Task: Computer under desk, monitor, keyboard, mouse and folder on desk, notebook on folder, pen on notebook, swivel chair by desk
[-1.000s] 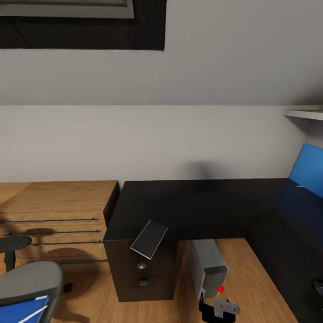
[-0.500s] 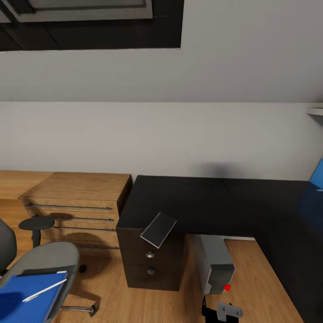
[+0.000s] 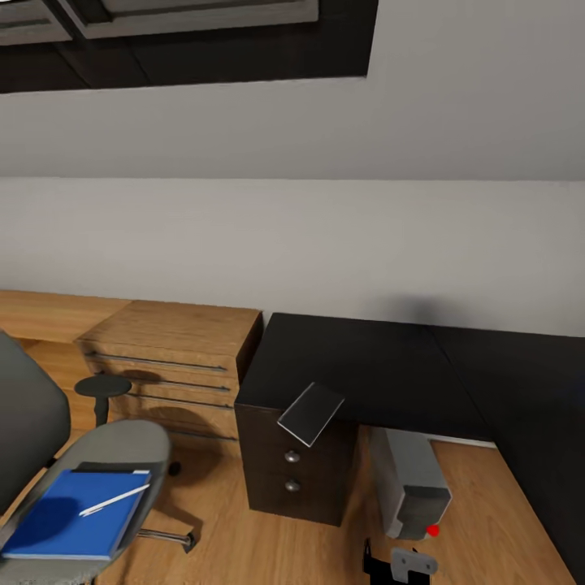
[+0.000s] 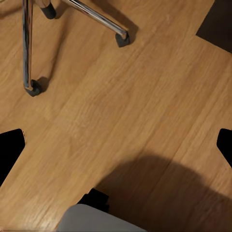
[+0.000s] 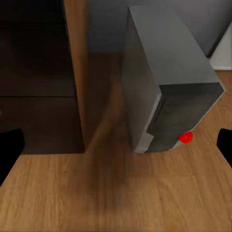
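The grey swivel chair (image 3: 122,443) stands at the left, out from the desk (image 3: 366,366). The blue folder (image 3: 73,513) lies on its seat, and the thin white pen (image 3: 114,499) lies on the folder. The light-grey computer (image 3: 410,481) stands on the floor under the black desk top, beside the drawer unit; close up, the computer (image 5: 166,82) shows a red dot on its front. A small flat grey rectangle (image 3: 311,413) tilts over the desk's front corner; I cannot tell if it is the notebook. My right gripper (image 5: 116,145) is open facing the computer. My left gripper (image 4: 116,145) is open over bare floor near the chair's chrome legs (image 4: 26,48).
A light wooden chest of drawers (image 3: 175,357) stands against the wall left of the desk, with the swivel chair's black armrest before it. The black drawer unit (image 3: 296,475) holds up the desk's left end. Wooden floor (image 3: 236,536) lies between chair and desk.
The whole head view has swung left: the desk and computer sit further right in the picture, and the chair with the folder and pen has come further into view.
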Tool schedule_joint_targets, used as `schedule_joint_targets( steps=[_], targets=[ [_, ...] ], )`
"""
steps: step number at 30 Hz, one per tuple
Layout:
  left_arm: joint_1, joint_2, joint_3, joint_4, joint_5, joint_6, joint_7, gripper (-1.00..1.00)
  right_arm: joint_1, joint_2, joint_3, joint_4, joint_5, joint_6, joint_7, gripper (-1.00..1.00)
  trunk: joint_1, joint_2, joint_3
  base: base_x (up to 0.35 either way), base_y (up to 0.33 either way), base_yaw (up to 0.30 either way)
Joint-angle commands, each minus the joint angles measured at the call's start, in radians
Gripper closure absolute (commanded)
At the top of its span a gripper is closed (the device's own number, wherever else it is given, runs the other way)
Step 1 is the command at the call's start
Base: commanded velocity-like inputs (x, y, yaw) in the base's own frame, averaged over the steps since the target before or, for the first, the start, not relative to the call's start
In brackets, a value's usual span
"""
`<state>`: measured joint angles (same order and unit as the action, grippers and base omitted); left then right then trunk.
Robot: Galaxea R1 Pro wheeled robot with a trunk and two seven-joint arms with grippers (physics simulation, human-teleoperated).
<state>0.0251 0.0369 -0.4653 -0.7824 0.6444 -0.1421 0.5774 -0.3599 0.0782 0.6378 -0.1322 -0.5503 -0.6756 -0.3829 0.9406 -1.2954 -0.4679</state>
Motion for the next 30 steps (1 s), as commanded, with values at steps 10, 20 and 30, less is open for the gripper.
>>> schedule_joint_targets(
  steps=[10, 20, 30],
  targets=[
    [-0.001, 0.001, -0.007, 0.000, 0.011, -0.007, 0.005, -1.00, -0.001, 0.000, 0.010, 0.002, -0.001, -0.001, -0.006, -1.00, 0.000, -0.001, -0.012, 0.000, 0.000, 0.214],
    [-0.001, 0.001, -0.007, 0.012, 0.009, -0.007, 0.005, -1.00, -0.001, 0.000, 0.010, 0.002, -0.001, -0.001, -0.005, -1.00, 0.000, -0.001, -0.022, 0.000, 0.000, 0.216],
    [-0.001, 0.001, -0.007, 0.012, 0.009, -0.007, 0.005, -1.00, -0.001, 0.000, 0.010, 0.002, -0.001, -0.001, -0.005, -1.00, 0.000, -0.001, -0.033, 0.000, 0.000, 0.216]
  ],
)
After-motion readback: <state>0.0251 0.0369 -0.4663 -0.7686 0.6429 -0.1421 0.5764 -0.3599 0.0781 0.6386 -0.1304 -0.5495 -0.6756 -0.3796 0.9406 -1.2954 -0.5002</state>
